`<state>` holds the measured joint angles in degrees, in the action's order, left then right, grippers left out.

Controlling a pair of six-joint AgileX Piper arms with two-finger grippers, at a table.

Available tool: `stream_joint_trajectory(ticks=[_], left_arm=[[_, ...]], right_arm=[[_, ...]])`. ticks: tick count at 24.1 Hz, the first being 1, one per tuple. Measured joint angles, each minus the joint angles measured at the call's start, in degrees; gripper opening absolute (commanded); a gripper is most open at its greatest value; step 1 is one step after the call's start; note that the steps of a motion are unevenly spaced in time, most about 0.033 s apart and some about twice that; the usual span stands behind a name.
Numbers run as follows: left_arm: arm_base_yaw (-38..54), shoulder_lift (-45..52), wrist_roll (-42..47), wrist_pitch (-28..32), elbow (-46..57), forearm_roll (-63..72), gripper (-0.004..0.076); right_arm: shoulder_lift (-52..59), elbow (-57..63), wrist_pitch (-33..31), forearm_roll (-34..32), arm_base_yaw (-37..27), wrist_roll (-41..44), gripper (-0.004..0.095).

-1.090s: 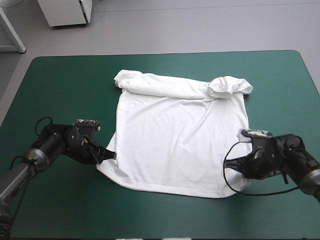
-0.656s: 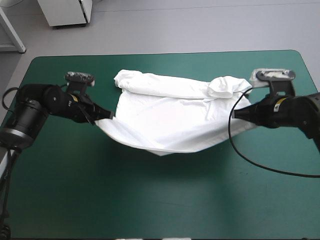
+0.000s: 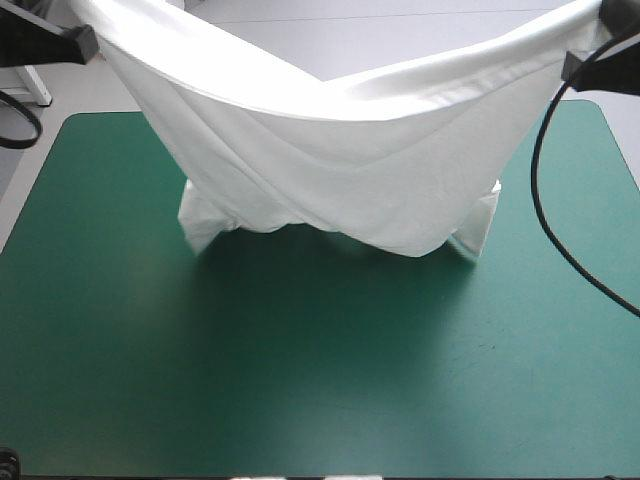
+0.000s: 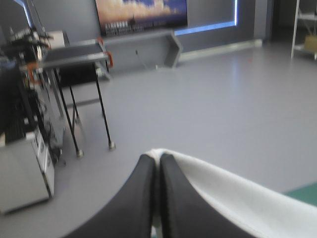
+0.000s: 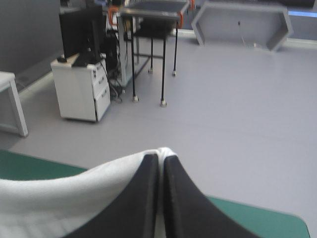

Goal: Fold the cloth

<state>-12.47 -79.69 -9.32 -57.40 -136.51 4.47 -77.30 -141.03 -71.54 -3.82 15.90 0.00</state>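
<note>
Teal-green desk [image 3: 300,380] up front; over its far half the white T-shirt [image 3: 330,160] hangs like a hammock, lower folds brushing the desk. High at each end, left gripper [image 4: 158,157] and right gripper [image 5: 161,154], fingers clenched on its edge.

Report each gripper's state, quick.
Left gripper: shut on the T-shirt, holding one corner up.
Right gripper: shut on the T-shirt, holding the other corner up.

Table [image 3: 300,400] w/ teal-green cover, rounded far corners, fills most of high view. Soft shadow [image 3: 330,275] on cover approx. mid-table, nearer far edge. Strips of cover show in both wrist views.
</note>
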Motion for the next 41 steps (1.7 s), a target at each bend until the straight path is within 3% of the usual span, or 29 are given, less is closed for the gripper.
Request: stream_joint_trajectory(ticks=[9, 15, 20, 23, 25, 28, 32, 36, 41], left_arm=[[0.00, 0.76, -8.39, 15.73, -11.79, 12.95, -0.0022], [0.00, 1.03, -10.64, 17.50, -13.09, 15.84, -0.0022], [0.00, -6.79, -6.81, 18.53, -12.34, 8.75, -0.0022], [0.00, -14.06, -5.83, 21.12, -11.68, 4.30, -0.0022], [0.00, -18.29, -5.73, 25.67, -11.17, 3.76, -0.0022], [0.00, -23.86, -5.69, 39.48, -10.89, 4.00, -0.0022], [0.00, -25.94, -5.69, 48.00, -11.86, 4.07, -0.0022], [0.00, -26.88, -5.69, 48.00, -12.34, 4.11, -0.0022], [0.00, -29.57, -5.69, 38.64, -12.36, 4.06, -0.0022]], right_arm=[[-1.39, -15.14, 14.93, 9.55, 0.00, -6.05, 0.0005], [-1.66, -15.50, 16.68, 10.24, 0.00, -6.40, 0.0005], [-8.99, -12.39, 16.16, 2.54, 0.00, -6.38, 0.0004], [-16.48, -11.48, 21.01, -3.15, 0.00, -5.43, 0.0004], [-19.75, -11.23, 25.47, -5.52, 0.00, -4.96, 0.0006], [-24.19, -10.98, 38.42, -10.30, 0.00, -1.49, 0.0005], [-24.84, -11.03, 45.91, -12.86, 0.00, 0.39, 0.0005], [-25.29, -11.03, 44.69, -13.05, 0.00, 0.48, 0.0005], [-27.78, -11.09, 33.50, -13.00, 0.00, 2.33, 0.0004]])
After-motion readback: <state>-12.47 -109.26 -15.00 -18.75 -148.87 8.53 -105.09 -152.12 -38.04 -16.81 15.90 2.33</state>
